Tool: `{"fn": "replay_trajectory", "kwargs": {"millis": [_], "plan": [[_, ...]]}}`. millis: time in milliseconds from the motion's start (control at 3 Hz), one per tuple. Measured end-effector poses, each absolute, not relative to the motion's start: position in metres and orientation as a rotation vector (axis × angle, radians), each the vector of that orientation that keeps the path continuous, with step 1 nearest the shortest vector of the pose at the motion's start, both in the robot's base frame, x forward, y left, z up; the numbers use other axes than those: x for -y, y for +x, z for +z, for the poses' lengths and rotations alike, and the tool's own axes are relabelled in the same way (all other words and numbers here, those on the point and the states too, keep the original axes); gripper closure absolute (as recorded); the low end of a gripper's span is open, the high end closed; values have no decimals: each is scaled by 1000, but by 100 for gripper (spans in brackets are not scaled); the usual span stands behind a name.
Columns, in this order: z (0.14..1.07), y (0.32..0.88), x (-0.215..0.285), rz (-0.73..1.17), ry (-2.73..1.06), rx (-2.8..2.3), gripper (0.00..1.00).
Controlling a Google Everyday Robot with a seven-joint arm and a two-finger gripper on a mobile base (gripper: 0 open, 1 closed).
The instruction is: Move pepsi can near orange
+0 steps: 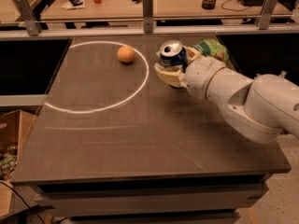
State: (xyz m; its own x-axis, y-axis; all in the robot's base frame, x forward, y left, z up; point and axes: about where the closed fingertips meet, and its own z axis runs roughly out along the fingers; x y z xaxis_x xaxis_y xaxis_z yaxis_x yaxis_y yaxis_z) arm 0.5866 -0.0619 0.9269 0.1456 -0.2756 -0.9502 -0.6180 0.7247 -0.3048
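Observation:
The pepsi can (172, 54), dark blue with a silver top and pull tab, is upright in my gripper (171, 68), which is shut on it from the right, at the table's far middle. Whether the can touches the table I cannot tell. The orange (125, 54), small and round, lies on the dark table (117, 139) to the can's left, inside a white circle line (140, 85), a short gap away. My white arm (243, 97) reaches in from the right.
A green snack bag (212, 48) lies behind my arm, mostly hidden. A metal rail with posts (147, 10) runs along the table's far edge. A wooden desk with clutter stands beyond. A cardboard box (9, 143) sits on the floor at the left.

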Motion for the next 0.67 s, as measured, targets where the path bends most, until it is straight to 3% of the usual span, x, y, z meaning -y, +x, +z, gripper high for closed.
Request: {"fn": "replay_trajectory", "kwargs": {"millis": [667], "plan": [[919, 650, 64, 402, -590, -1409, 100]]}}
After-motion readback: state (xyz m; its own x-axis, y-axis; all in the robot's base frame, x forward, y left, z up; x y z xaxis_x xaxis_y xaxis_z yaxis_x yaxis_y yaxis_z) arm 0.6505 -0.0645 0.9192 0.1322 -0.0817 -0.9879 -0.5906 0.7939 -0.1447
